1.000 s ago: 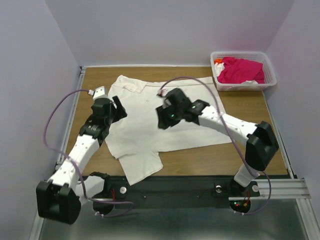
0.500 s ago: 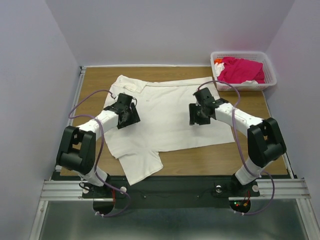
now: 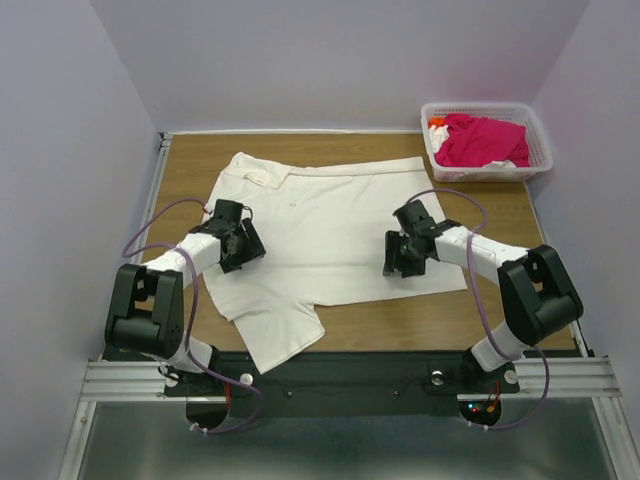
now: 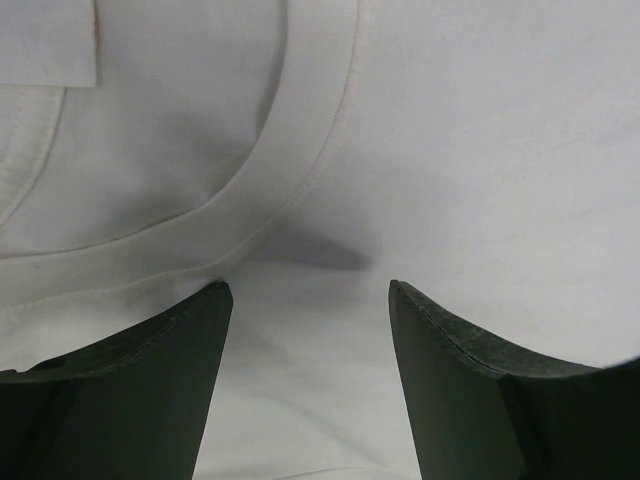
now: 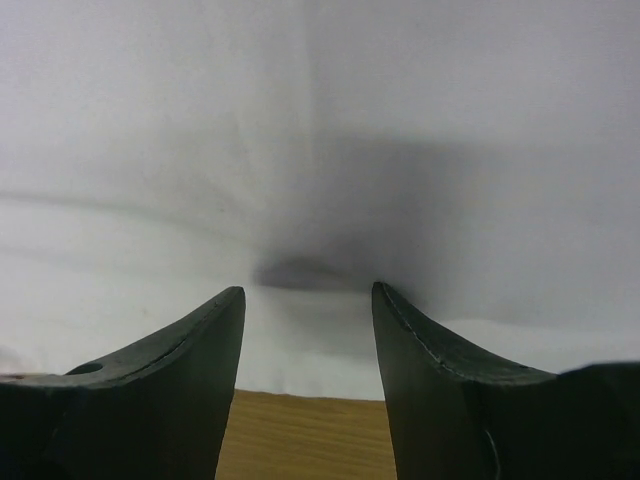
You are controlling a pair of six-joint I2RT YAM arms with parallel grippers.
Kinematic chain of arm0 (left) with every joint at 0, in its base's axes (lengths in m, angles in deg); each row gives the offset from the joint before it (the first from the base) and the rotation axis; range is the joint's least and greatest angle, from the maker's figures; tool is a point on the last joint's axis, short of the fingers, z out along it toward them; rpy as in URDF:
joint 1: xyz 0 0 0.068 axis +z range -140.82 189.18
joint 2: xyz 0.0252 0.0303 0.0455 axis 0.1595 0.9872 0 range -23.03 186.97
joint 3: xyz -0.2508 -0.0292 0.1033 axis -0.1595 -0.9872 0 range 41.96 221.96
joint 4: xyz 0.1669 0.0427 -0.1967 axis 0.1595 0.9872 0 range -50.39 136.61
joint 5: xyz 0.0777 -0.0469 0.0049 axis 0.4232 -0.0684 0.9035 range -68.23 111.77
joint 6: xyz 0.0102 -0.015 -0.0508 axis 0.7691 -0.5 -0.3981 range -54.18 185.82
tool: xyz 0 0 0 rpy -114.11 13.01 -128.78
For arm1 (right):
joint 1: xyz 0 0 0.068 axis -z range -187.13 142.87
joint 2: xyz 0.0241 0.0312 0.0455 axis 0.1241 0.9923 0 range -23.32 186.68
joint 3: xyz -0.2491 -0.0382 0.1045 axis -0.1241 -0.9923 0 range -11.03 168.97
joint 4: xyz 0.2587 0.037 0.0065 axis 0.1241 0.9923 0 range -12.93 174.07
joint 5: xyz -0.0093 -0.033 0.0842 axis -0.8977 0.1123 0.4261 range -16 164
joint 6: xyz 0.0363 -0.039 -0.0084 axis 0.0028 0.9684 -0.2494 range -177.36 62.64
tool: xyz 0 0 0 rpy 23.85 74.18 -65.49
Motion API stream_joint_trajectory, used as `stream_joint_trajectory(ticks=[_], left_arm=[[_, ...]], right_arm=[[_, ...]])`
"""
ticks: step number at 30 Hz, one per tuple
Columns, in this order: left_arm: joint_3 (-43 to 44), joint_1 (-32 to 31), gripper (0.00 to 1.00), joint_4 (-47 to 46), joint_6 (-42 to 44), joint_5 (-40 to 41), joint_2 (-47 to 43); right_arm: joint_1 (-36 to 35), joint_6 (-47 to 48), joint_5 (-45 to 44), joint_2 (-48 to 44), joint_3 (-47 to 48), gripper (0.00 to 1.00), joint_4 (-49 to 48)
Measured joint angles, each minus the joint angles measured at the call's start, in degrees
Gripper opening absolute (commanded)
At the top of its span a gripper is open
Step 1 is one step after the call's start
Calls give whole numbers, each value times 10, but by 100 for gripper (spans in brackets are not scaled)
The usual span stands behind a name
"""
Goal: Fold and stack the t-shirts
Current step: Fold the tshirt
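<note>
A large off-white t-shirt (image 3: 320, 215) lies spread flat on the wooden table (image 3: 500, 305), one sleeve hanging toward the near edge. My left gripper (image 3: 242, 249) is down on its left side, open, with a curved hem band (image 4: 300, 180) just ahead of the fingertips and bare cloth between them. My right gripper (image 3: 394, 261) is open at the shirt's near right edge; in the right wrist view that edge (image 5: 300, 370) runs between the fingers, with wood below it. A magenta-pink t-shirt (image 3: 480, 140) lies bunched in the basket.
A white lattice basket (image 3: 541, 152) stands at the back right corner. Something orange (image 3: 435, 124) peeks out at its left end. Grey walls close the table on three sides, and a metal rail (image 3: 330, 375) runs along the near edge.
Both arms have dropped from raised poses down onto the off-white shirt. The left gripper has barely shifted sideways, the right gripper has moved far to the right, toward the shirt's edge.
</note>
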Motion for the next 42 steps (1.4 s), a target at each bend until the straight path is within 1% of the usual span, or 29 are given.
stream_joint_trajectory(ticks=[2,6,10,13,14,16,19,20,21,24,25,27,29,33,36,42], left_arm=[[-14,12,77,-1,0,-6,-17],[-24,24,77,40,2,-21,-40],[-25,30,80,94,9,-26,-59],[-6,32,80,138,15,-12,-67],[20,32,80,153,19,-5,-60],[83,32,79,153,27,4,-34],[192,33,75,122,39,15,36],[210,33,74,115,41,16,51],[242,33,71,94,45,18,91],[280,33,69,84,53,23,153],[288,33,69,80,56,24,179],[289,33,69,83,59,28,210],[282,33,69,85,61,30,222],[250,33,69,70,60,31,207],[190,33,69,38,53,25,165],[85,34,69,15,32,-4,78]], right_arm=[[0,-10,15,-18,-19,60,-2],[0,-33,52,-52,-55,60,5],[0,-36,60,-68,-54,61,52],[0,-27,42,-65,-8,59,85],[0,-21,30,-60,19,58,91],[4,-4,2,-33,91,57,96],[9,17,-26,25,181,55,86],[11,25,-39,50,207,55,76],[15,30,-47,73,228,54,70],[27,40,-73,151,285,54,58],[28,41,-76,165,292,54,56],[33,42,-83,199,306,54,52],[35,42,-87,213,306,54,51],[35,40,-87,212,275,54,43],[34,35,-82,182,225,55,23],[34,23,-61,98,116,55,19]])
